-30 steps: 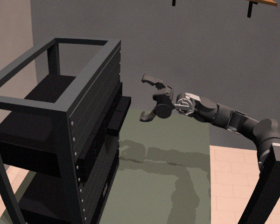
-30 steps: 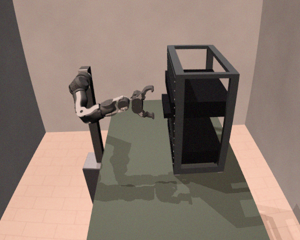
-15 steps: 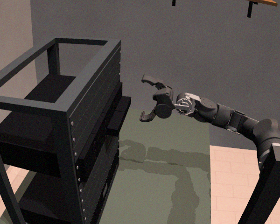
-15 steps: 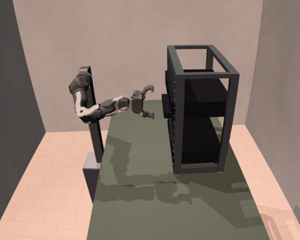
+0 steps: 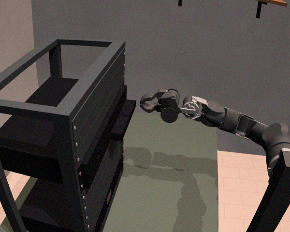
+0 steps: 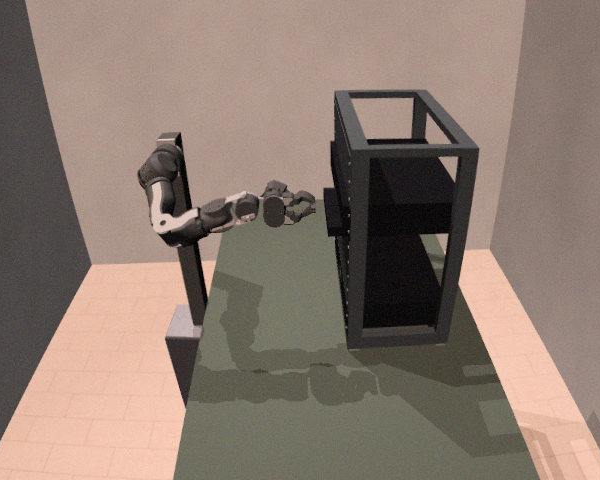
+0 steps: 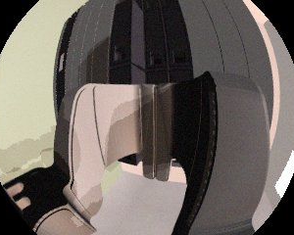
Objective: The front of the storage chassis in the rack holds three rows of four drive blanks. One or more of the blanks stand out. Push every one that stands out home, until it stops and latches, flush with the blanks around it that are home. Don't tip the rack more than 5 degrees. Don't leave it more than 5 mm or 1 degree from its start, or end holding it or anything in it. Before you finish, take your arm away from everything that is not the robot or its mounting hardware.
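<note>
The rack (image 5: 65,129) (image 6: 358,248) holds a black storage chassis (image 5: 27,159) (image 6: 409,219). Two neighbouring drive blanks stand out from what looks like its lowest row: the one nearer the top camera (image 5: 120,124) (image 6: 335,222) (image 7: 122,36) and the one beyond it (image 5: 127,107) (image 6: 333,197), towards the row's end. Their tops show as a step in the top and exterior views. The other blanks (image 7: 158,39) look level with each other. My gripper (image 5: 141,104) (image 6: 312,206) (image 7: 161,133) is shut and empty, a short gap in front of the blanks. Its fingers hide part of the front in the wrist view.
Flat filler panels (image 5: 97,105) (image 7: 216,44) cover the rack front above the chassis. A second black unit (image 5: 47,199) (image 6: 398,279) sits low in the rack. The arm's post (image 5: 275,199) (image 6: 189,273) stands opposite the rack. A wooden shelf (image 5: 275,2) is high on the wall.
</note>
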Available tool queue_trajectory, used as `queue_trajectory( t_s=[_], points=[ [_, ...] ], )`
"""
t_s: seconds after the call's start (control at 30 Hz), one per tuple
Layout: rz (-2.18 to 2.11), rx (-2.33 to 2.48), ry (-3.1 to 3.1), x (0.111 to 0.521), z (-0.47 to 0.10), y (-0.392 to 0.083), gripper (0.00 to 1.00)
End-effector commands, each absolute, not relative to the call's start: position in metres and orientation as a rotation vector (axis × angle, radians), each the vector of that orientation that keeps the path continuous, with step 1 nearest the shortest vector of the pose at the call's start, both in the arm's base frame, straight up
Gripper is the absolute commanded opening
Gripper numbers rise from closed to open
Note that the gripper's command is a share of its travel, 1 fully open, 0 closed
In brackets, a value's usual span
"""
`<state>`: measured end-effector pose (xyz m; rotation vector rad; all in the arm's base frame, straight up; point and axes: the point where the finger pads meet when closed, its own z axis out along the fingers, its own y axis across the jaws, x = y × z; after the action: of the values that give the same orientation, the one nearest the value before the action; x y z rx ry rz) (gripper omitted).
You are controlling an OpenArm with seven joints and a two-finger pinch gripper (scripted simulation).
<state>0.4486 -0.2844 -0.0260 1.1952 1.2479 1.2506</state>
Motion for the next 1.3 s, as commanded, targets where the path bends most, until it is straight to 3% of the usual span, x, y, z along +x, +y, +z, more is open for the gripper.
queue_trajectory(
  t_s=[0.0, 0.77, 1.27],
  points=[
    [1.252, 1.190, 1.249, 0.449, -0.024, -0.284, 0.00],
    [1.254, 1.186, 1.250, 0.447, -0.024, -0.279, 0.00],
    [1.254, 1.186, 1.248, 0.410, -0.057, -0.202, 0.00]
  ],
)
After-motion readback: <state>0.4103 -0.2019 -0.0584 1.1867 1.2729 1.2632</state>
